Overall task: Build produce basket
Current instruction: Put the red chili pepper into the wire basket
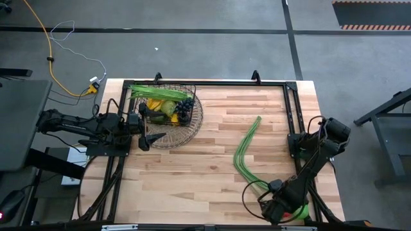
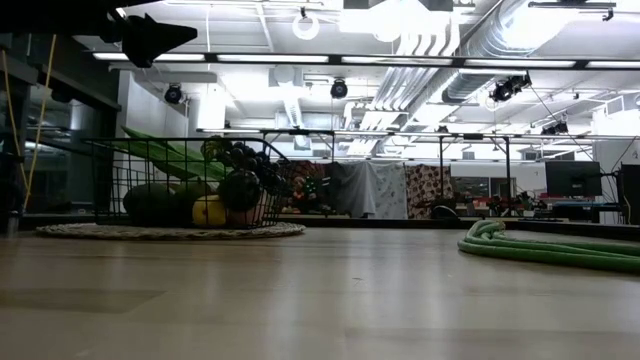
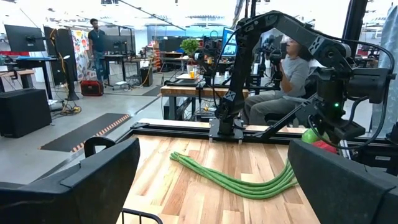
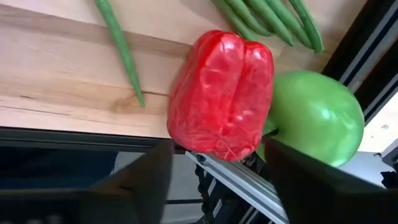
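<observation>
The dark wire basket (image 1: 168,115) stands on a round woven mat at the table's far left and holds a banana, grapes and other produce (image 2: 215,195). My left gripper (image 1: 144,140) waits open and level just near of the basket. A bundle of long green beans (image 1: 247,151) lies right of centre. At the near right corner a red pepper (image 4: 221,93) lies on the table edge with a green apple (image 4: 314,115) against it. My right gripper (image 4: 214,180) hangs open above them, pointing steeply down, its fingers apart on either side of the pepper's lower end.
A black metal frame (image 1: 292,109) runs along the table's far and right edges, and a rail passes under the pepper (image 4: 236,180). The middle of the wooden table (image 1: 192,167) is bare. A person sits beyond the table's right side (image 3: 292,74).
</observation>
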### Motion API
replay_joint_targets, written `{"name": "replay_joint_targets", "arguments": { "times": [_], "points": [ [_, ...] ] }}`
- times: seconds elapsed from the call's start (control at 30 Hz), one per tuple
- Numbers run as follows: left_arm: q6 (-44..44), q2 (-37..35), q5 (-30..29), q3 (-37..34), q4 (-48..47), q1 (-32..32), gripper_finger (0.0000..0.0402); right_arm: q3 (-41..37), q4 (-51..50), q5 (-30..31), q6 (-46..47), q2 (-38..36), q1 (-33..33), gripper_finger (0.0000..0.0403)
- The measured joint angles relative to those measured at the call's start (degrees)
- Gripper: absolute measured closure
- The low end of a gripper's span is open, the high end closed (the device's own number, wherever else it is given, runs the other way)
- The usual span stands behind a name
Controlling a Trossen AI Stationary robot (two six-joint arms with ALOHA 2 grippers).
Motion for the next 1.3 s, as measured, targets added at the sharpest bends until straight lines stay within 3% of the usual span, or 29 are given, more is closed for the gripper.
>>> {"name": "replay_joint_targets", "arguments": {
  "times": [0.13,0.3,0.67,1.03,1.3],
  "points": [
    [0.0,0.0,0.0,0.0,0.0,0.0,0.0002,0.0,0.1,-0.1,1.0,0.0,0.3,0.0092],
    [0.0,0.0,1.2,0.0,0.0,0.0,0.0002,-1.5,3.6,1.1,4.2,0.0,1.2,0.0058],
    [0.0,0.0,2.1,0.0,0.0,0.0,0.0002,-4.9,2.9,3.8,5.5,0.0,1.7,0.0054],
    [-0.5,0.0,1.9,0.0,0.0,0.0,0.0002,-12.2,14.9,1.2,6.1,0.0,1.1,0.0055],
    [-0.5,0.0,1.4,0.0,0.0,0.0,0.0002,-15.2,17.4,0.6,5.1,0.1,0.1,0.0055]
  ]
}}
